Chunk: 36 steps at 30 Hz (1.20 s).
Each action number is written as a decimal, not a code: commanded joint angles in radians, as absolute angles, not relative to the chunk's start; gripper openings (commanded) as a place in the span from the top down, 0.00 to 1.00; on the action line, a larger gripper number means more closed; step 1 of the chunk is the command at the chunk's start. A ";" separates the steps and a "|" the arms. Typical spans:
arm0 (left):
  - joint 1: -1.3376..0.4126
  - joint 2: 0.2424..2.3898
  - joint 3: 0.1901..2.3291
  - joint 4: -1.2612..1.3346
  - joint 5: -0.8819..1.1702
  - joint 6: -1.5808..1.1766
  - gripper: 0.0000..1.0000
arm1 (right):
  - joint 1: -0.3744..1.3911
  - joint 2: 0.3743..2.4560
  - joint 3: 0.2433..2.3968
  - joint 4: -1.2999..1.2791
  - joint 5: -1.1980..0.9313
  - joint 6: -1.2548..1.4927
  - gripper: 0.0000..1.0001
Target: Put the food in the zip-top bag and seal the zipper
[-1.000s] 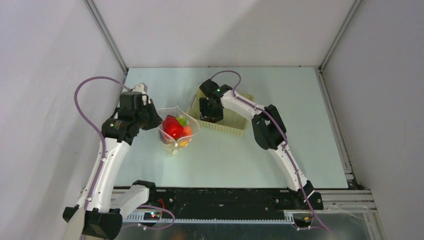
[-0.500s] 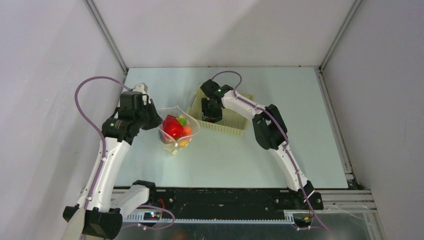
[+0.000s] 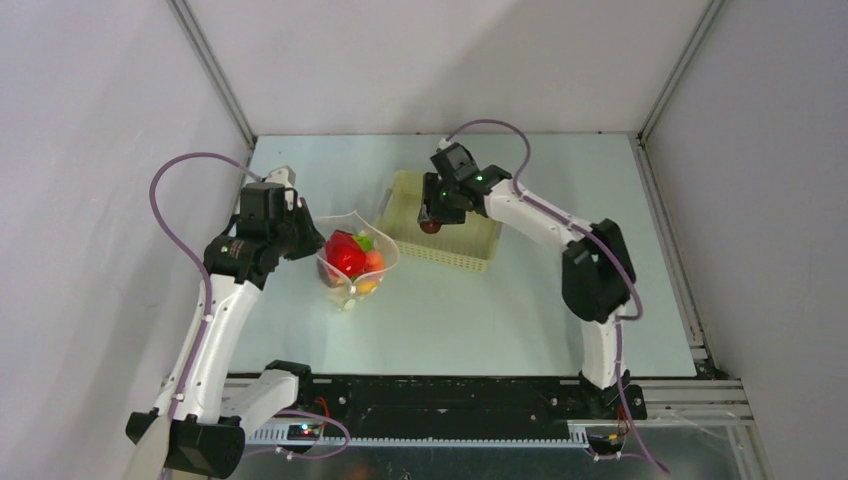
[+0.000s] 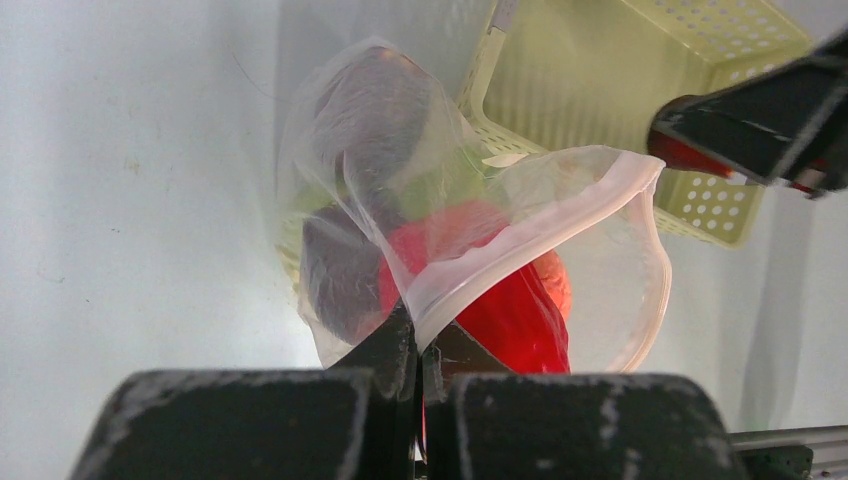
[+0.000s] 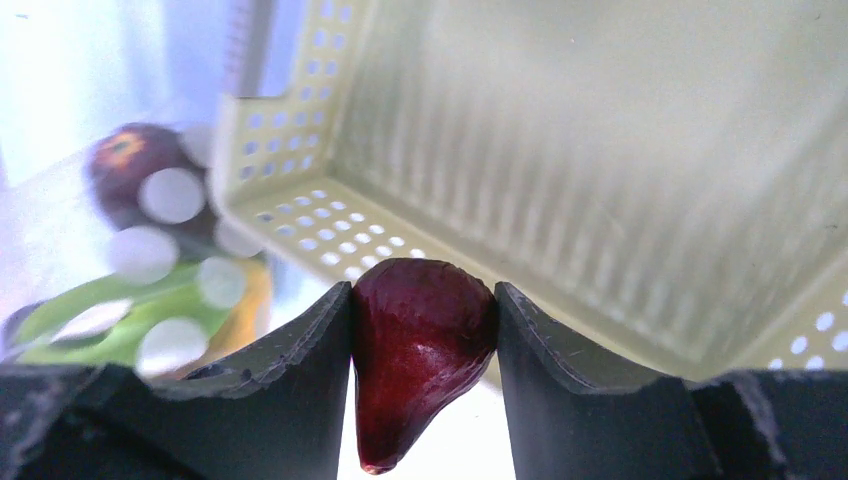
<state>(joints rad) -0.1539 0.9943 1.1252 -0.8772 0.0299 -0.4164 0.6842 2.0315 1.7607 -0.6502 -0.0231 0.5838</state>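
Note:
The clear zip-top bag [image 3: 356, 262] stands open on the table left of the basket, with red, orange, green and dark food [image 3: 346, 254] inside. My left gripper [image 4: 420, 340] is shut on the bag's mouth edge [image 4: 520, 240], holding it up. In the left wrist view a red piece [image 4: 510, 300] and a dark piece [image 4: 335, 280] show through the plastic. My right gripper [image 5: 424, 330] is shut on a dark red toy fruit [image 5: 420, 350], lifted above the basket [image 3: 450, 240]; from above the fruit [image 3: 431, 226] hangs under the fingers.
The pale yellow latticed basket [image 5: 600, 150] lies right of the bag, its left end nearly touching it. White enclosure walls stand left, right and behind. The right arm [image 3: 590, 270] arches over the table's right half.
My right gripper closed on the dark red fruit in the basket and lifted it up and to the right. The left gripper and the bag have not moved.

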 commanded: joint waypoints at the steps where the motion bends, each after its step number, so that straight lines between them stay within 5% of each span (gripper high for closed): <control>1: -0.150 0.987 1.123 -0.852 0.035 -0.405 1.00 | 0.689 1.851 1.647 -0.450 -0.010 0.585 0.63; 18: -0.150 0.980 1.122 -0.851 0.032 -0.404 1.00 | 0.933 1.538 1.440 -0.022 -0.253 0.420 0.61; 29: -0.150 0.975 1.121 -0.850 0.041 -0.403 1.00 | 1.011 1.653 1.565 -0.192 0.035 0.377 0.58; 36: -0.151 0.971 1.121 -0.848 0.040 -0.403 1.00 | 1.015 1.706 1.600 -0.271 0.033 0.383 0.54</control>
<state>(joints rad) -0.1539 0.9936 1.1248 -0.8776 0.0307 -0.4164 1.0050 1.6840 1.5482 -0.2192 -0.0002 0.4026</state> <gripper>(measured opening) 0.005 0.534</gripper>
